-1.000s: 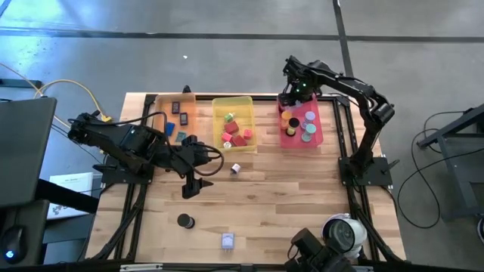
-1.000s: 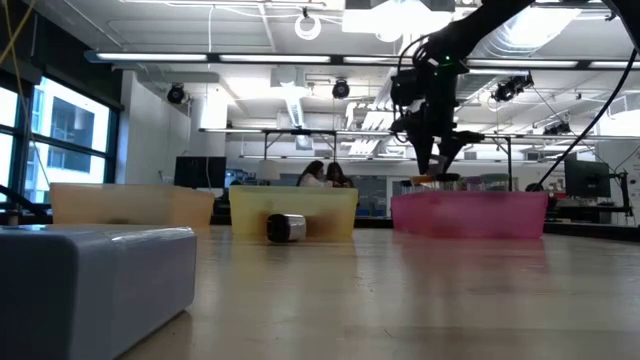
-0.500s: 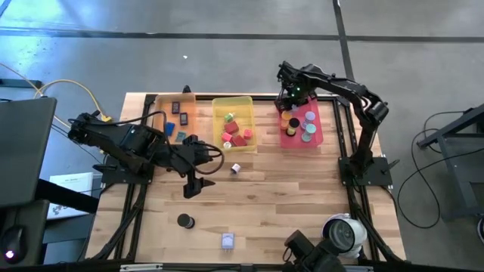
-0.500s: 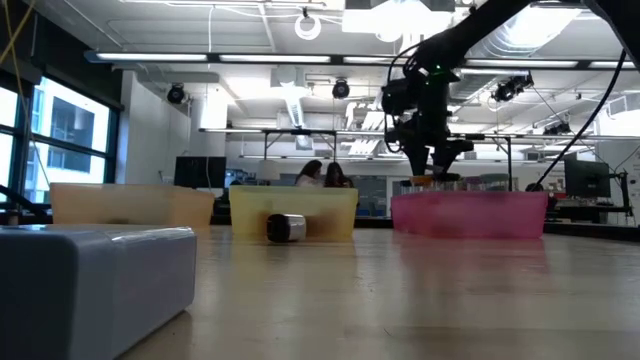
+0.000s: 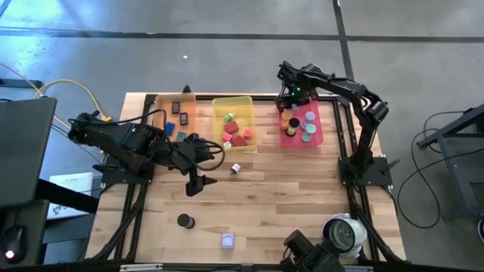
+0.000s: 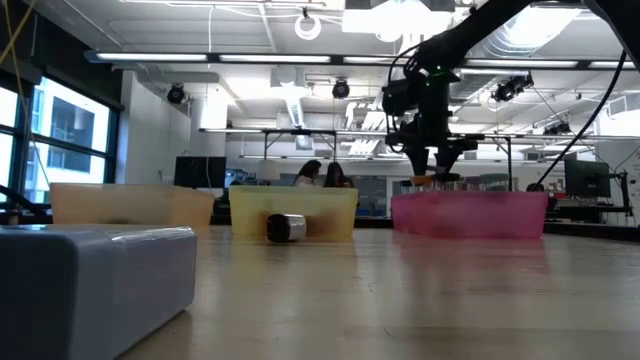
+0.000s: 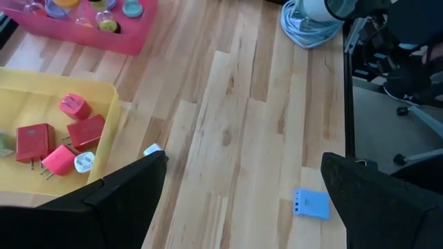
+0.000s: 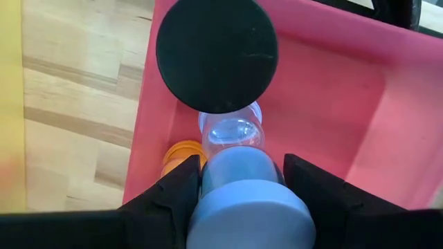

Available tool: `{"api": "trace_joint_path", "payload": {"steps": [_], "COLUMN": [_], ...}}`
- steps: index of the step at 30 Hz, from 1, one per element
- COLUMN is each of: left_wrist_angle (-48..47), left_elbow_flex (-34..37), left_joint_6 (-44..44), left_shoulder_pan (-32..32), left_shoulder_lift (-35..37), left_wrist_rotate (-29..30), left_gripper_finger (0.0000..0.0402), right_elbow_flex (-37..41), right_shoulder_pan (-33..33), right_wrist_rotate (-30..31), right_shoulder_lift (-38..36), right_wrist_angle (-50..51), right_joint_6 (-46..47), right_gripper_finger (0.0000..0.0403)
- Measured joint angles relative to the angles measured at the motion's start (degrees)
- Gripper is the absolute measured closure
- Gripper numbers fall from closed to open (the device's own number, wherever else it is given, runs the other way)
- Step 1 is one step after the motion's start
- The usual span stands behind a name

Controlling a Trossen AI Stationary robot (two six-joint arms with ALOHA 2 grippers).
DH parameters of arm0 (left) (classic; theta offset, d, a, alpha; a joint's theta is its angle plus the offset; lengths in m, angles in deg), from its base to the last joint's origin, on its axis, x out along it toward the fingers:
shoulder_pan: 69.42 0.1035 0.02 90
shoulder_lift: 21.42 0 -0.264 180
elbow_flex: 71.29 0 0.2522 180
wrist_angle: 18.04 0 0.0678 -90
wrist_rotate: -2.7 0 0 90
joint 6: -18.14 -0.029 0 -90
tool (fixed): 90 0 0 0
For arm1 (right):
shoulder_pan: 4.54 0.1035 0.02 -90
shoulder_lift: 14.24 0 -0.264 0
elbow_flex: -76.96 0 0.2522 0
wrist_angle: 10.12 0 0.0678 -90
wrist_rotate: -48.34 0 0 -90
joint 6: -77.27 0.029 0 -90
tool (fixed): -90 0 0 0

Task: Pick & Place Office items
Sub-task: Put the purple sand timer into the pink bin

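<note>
High view, nearest edge: a pale lavender plastic cube [image 5: 228, 241] lies on the light wooden slatted table [image 5: 302, 196], close to the front edge (in the low view it fills the near left corner).
Beside it: a black-capped round jar stands on the boards, near the cube but apart from it.
Front right corner: a large white-grey round device [image 5: 342, 233] sits at the table's edge.
Left gripper: the left gripper [image 5: 200, 183] hangs over bare wood between the black-capped round jar and the trays. Its dark fingers [image 7: 124, 187] are spread wide, and nothing is between them.
Loose piece: a small white piece [image 5: 236, 168] lies just in front of the yellow tray, apart from the left gripper.
Orange translucent tray [image 5: 168, 125]: far left of the row, holding flat dark rectangles [image 5: 175, 108].
Yellow translucent tray [image 5: 231, 99]: in the middle, holding red cubes [image 5: 238, 136].
Pink translucent tray [image 5: 299, 143]: on the right, holding several round capped jars.
Right gripper: the right gripper [image 5: 286, 102] hovers over the pink tray's far left corner, with its fingers clamped on a clear jar with a light blue cap.
Ahead of that grip: a second black-capped jar [image 8: 217, 55], a clear bluish-capped jar [image 8: 232, 128] and an orange-capped jar [image 8: 181, 155] show in the pink tray, the orange one against its wall.
Room beyond: two people [image 6: 322, 174] sit far behind the table.
</note>
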Motion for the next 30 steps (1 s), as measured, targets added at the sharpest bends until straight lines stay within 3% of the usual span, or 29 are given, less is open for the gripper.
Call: {"api": "trace_joint_path", "payload": {"steps": [16, 30], "left_wrist_angle": [0.5, 0.5], "left_elbow_flex": [0.1, 0.2], "left_joint_6": [1.3, 1.3], "left_shoulder_pan": [-0.2, -2.0], "left_shoulder_lift": [0.0, 0.0], "left_wrist_rotate": [0.0, 0.9], "left_gripper_finger": [0.0025, 0.0025], "right_elbow_flex": [0.0, 2.8], "right_shoulder_pan": [1.3, 1.5], "right_wrist_rotate": [-0.1, 3.4], "right_shoulder_lift": [0.0, 0.0], "right_wrist_angle": [0.0, -0.2], "right_joint_6": [4.4, 7.1], "right_gripper_finger": [0.0224, 0.0224]}}
